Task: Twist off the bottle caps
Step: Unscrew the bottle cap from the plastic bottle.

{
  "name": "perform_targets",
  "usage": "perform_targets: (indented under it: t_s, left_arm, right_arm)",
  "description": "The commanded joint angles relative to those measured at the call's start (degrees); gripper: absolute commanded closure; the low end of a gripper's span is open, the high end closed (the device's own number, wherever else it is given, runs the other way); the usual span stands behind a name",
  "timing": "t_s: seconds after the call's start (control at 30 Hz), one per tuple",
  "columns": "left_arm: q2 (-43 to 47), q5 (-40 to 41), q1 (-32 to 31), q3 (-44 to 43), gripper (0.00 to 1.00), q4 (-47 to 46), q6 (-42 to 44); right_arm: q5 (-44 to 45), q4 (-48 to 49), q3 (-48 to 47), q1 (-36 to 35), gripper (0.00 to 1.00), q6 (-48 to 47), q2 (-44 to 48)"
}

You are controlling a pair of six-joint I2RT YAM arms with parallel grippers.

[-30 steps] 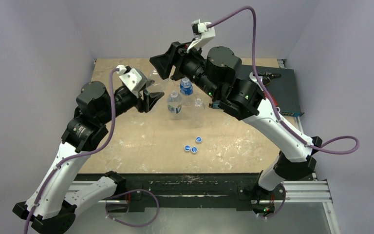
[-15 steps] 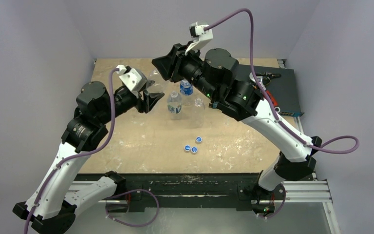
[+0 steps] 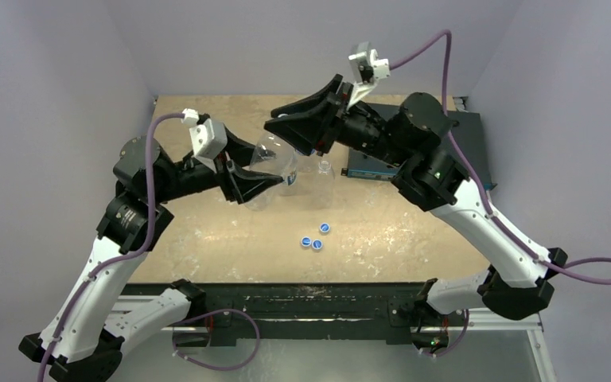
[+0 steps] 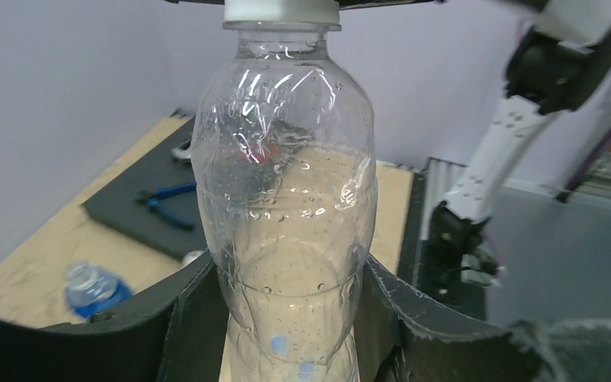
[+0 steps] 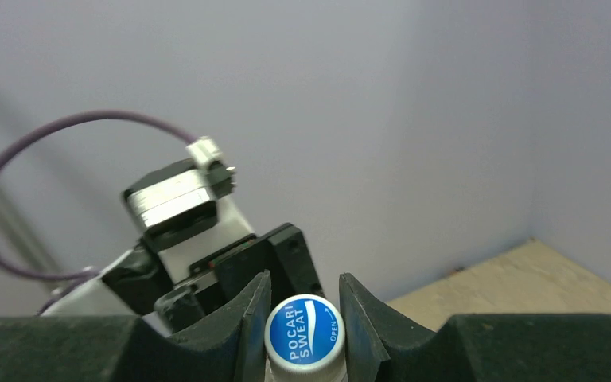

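Note:
My left gripper [image 3: 256,185] is shut on the lower body of a clear unlabelled bottle [image 3: 275,156] and holds it above the table, tilted toward the right arm. In the left wrist view the bottle [image 4: 285,199] stands between the jaws of this gripper [image 4: 286,318], its cap [image 4: 281,9] at the top edge. My right gripper [image 3: 285,127] is on that cap. In the right wrist view the blue cap [image 5: 304,333] sits between the black fingers of this gripper [image 5: 304,298], which press its sides. Three loose blue caps [image 3: 316,237] lie on the table.
An uncapped clear bottle [image 3: 324,170] stands to the right of the held one. A labelled bottle [image 3: 289,181] is partly hidden beside it. Another blue-labelled bottle [image 4: 91,288] shows in the left wrist view. A black mat [image 3: 465,151] with pliers [image 4: 165,199] lies at the back right.
My left gripper has moved the held clear bottle and tilted it right. My right arm has swung round and brought its fingers onto the cap.

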State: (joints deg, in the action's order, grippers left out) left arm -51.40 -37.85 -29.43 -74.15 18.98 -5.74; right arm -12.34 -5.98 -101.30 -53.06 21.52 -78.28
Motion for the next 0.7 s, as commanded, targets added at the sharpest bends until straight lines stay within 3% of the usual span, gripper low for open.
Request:
perform_targets:
  t_s: [0.0,0.23,0.43,0.53,0.6,0.63,0.67]
  left_arm:
    - [1.17,-16.89,-0.28,-1.08,0.96,-13.26,-13.17]
    - [0.98,-23.11,-0.31,-0.07,0.96,-19.83,-20.00]
    - [1.14,-22.56,-0.28,-0.44,0.97,-16.49,-16.78]
    - [1.25,-19.64,-0.27,-1.22,0.97,-11.38,-11.46]
    - [1.36,-14.97,-0.28,-1.87,0.97,-7.32,-6.40]
    - [1.36,-12.00,-0.35,-2.10,0.97,-5.75,-4.05]
    - [1.46,-8.95,-0.35,-2.10,0.97,-4.51,-1.72]
  right_arm:
    - [-24.89,14.04,2.35,3.11,1.00,3.12,3.79]
    - [-40.77,17.13,1.71,3.22,1.00,5.43,2.56]
    - [-39.55,11.89,0.56,3.72,1.00,2.46,2.32]
    - [-28.69,5.61,-0.64,3.93,0.59,-1.16,3.49]
    - [-18.74,3.11,-0.76,3.93,0.16,-1.42,4.80]
    - [-13.62,1.95,-0.78,3.93,0.03,-1.34,5.41]
    - [-9.09,1.50,-0.71,3.93,0.02,-1.56,6.08]
